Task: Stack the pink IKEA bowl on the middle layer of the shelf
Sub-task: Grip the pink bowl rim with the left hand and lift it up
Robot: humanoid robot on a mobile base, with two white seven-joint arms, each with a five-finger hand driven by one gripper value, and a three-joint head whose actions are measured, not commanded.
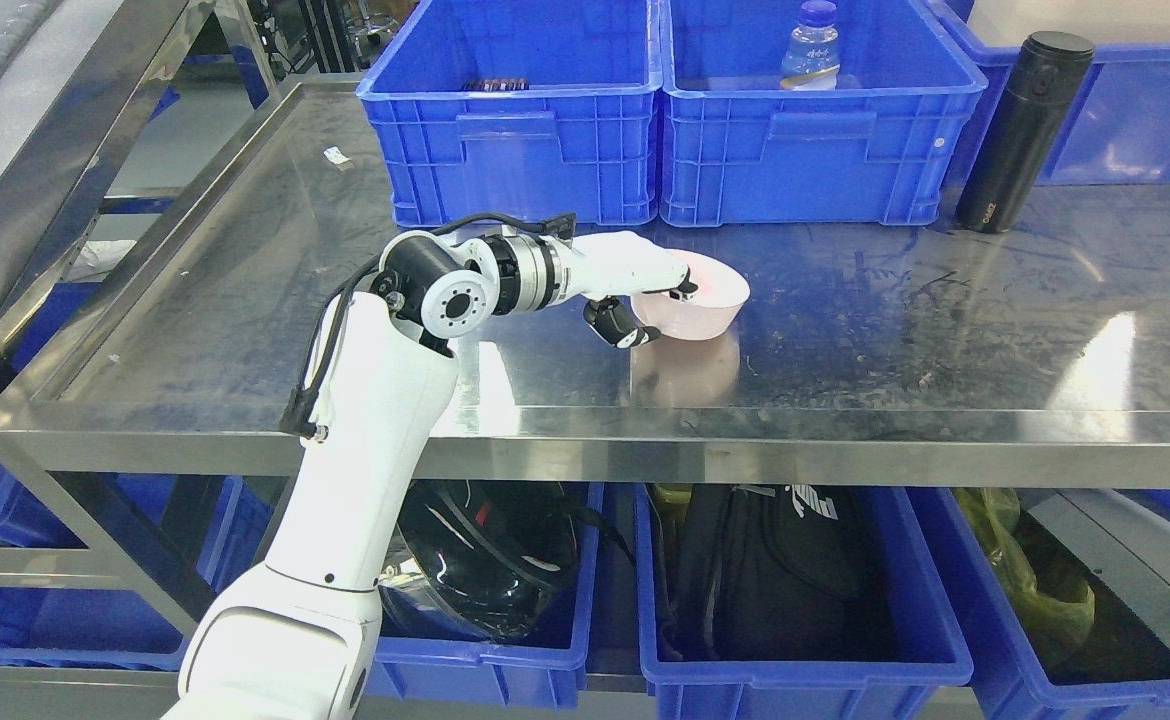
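One white robot left hand grips the near-left rim of a shallow pink plastic bowl, fingers over the rim, dark-tipped thumb beneath its outer wall. Bowl is held just above the steel shelf surface; beyond the fingers stand two blue plastic crates, and far to their right a black cylindrical flask.

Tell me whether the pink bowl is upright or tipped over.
Upright: the pink bowl is held base-down just above the steel shelf, opening facing up, with the left hand gripping its near rim.
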